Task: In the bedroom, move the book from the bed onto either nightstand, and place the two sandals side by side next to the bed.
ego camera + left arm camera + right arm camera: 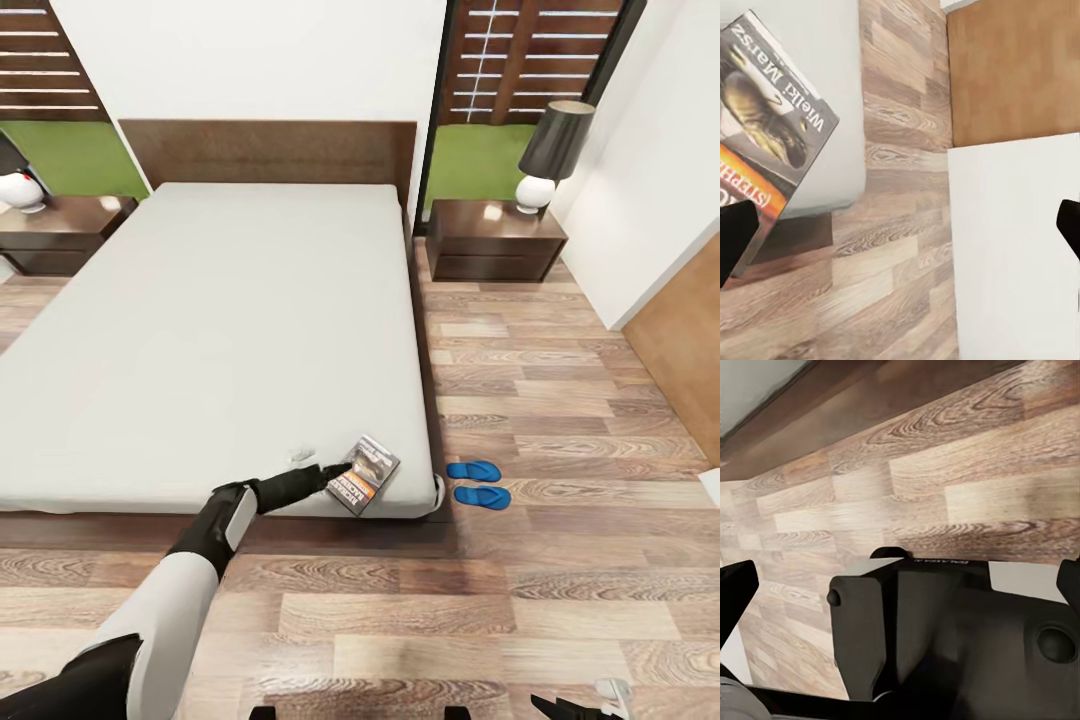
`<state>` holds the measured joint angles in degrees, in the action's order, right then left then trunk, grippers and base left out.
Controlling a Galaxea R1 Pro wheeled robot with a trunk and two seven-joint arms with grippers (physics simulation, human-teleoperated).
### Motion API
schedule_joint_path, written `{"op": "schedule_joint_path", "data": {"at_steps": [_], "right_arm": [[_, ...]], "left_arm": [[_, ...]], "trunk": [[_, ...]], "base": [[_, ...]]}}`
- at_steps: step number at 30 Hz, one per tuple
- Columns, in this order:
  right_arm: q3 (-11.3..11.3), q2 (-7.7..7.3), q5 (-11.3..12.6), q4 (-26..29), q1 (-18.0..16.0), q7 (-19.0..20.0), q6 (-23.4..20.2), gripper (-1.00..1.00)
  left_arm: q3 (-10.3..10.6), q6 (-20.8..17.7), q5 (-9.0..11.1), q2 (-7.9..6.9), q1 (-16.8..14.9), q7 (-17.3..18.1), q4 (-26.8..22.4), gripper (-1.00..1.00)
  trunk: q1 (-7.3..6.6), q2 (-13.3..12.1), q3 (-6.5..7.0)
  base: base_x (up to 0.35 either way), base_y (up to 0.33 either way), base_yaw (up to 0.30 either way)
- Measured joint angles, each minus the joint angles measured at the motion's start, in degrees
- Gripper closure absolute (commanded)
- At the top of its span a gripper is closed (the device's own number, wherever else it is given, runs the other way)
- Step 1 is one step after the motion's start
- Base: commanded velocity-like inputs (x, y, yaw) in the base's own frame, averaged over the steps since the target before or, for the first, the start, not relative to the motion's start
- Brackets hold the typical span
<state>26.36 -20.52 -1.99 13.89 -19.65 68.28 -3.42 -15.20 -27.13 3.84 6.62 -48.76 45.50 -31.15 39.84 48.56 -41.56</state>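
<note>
I had the left gripper (338, 468) at the book (364, 473), which lay on the bed (230, 330) at its foot corner nearest the sandals (478, 483). Fingers were spread wide, holding nothing. Next I needed to close on the book's edge.

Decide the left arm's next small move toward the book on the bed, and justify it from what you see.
Probably ease the left gripper a little further forward, then close. Its jaws are wide open, and one finger only just overlaps the edge of the book, which lies at the corner of the bed, so closing now would likely miss.
</note>
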Motion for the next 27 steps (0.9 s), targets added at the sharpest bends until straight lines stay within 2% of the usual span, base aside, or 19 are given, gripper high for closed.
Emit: {"op": "schedule_joint_path", "data": {"at_steps": [2, 3, 4, 6, 7, 9, 11, 13, 17, 19, 20, 21, 23, 24, 27], "right_arm": [[0.0, -0.03, 0.0, 0.0, 0.0, 0.0, 0.0, -1.00], [0.0, -0.03, 0.0, 0.0, 0.0, 0.0, 0.0, -1.00], [0.0, -0.03, 0.0, 0.0, 0.0, 0.0, 0.0, -1.00], [-0.1, -0.03, 0.0, 0.0, 0.0, 0.1, 0.0, -1.00], [-0.1, -0.02, 0.0, 0.0, 0.0, 0.1, 0.0, -1.00], [-0.1, -0.02, 0.0, 0.0, 0.0, 0.0, 0.0, -1.00], [-0.1, -0.01, 0.0, 0.0, 0.0, 0.1, 0.0, -1.00], [-0.1, 0.02, 0.0, 0.0, 0.0, 0.1, 0.0, -1.00], [-0.1, 0.02, 0.0, 0.0, 0.0, 0.1, 0.0, -1.00], [-0.1, 0.03, 0.0, 0.0, 0.0, 0.1, 0.0, -1.00], [-0.1, 0.03, 0.0, 0.0, 0.0, 0.1, 0.0, -1.00], [-0.1, 0.03, 0.0, 0.0, 0.0, 0.1, 0.0, -1.00], [0.0, 0.03, 0.0, 0.0, 0.0, 0.1, 0.0, -1.00], [0.0, 0.01, 0.0, 0.0, 0.0, 0.1, 0.0, -1.00], [0.0, -0.04, 0.0, 0.0, 0.0, 0.1, 0.0, -1.00]], "left_arm": [[0.1, -0.3, -0.5, -2.56, 2.1, 3.0, 2.5, -1.00], [0.2, -0.3, -1.1, -4.49, 4.0, 7.5, 3.8, -1.00], [0.2, -0.1, -1.3, -5.20, 4.8, 9.5, 4.1, -1.00], [0.2, 1.6, -3.0, -7.56, 8.0, 17.1, 4.8, -1.00], [0.2, 2.3, -3.5, -8.12, 8.9, 18.6, 5.0, -1.00], [0.4, 5.9, -6.1, -9.93, 12.6, 22.0, 5.5, -1.00], [0.4, 7.6, -7.1, -10.81, 14.7, 22.8, 6.4, -1.00], [0.6, 10.7, -7.9, -12.41, 17.3, 23.1, 9.6, -1.00], [0.3, 16.8, -8.0, -13.65, 18.7, 20.5, 14.2, -1.00], [0.2, 19.7, -7.9, -14.42, 18.9, 16.9, 16.5, -1.00], [0.1, 20.9, -7.6, -14.74, 19.0, 13.5, 17.6, -1.00], [0.0, 21.2, -7.4, -14.81, 19.0, 12.4, 17.9, -1.00], [-0.8, 21.8, -5.8, -14.97, 19.0, 9.4, 18.5, -1.00], [-1.0, 22.0, -5.3, -14.99, 19.1, 8.9, 18.6, -1.00], [-1.9, 23.6, -1.8, -15.03, 19.1, 7.6, 19.8, -1.00]], "trunk": [[-0.23, -0.4, 0.18], [-0.23, -0.4, 0.18], [-0.23, -0.4, 0.19], [-0.23, -0.4, 0.18], [-0.23, -0.4, 0.19], [-0.23, -0.4, 0.18], [-0.23, -0.4, 0.18], [-0.23, -0.4, 0.18], [-0.23, -0.4, 0.19], [-0.23, -0.4, 0.19], [-0.23, -0.4, 0.19], [-0.23, -0.4, 0.19], [-0.23, -0.4, 0.19], [-0.23, -0.4, 0.19], [-0.23, -0.4, 0.19]], "base": [[0.000, 0.000, 0.000], [0.000, 0.000, 0.000], [0.000, 0.000, 0.000], [0.000, 0.000, 0.000], [0.000, 0.000, 0.000], [0.000, 0.000, 0.000], [0.000, 0.000, 0.000], [0.000, 0.000, 0.000], [0.000, 0.000, 0.000], [0.000, 0.000, 0.000], [0.000, 0.000, 0.000], [0.000, 0.000, 0.000], [0.000, 0.000, 0.000], [0.000, 0.000, 0.000], [0.000, 0.000, 0.000]]}}
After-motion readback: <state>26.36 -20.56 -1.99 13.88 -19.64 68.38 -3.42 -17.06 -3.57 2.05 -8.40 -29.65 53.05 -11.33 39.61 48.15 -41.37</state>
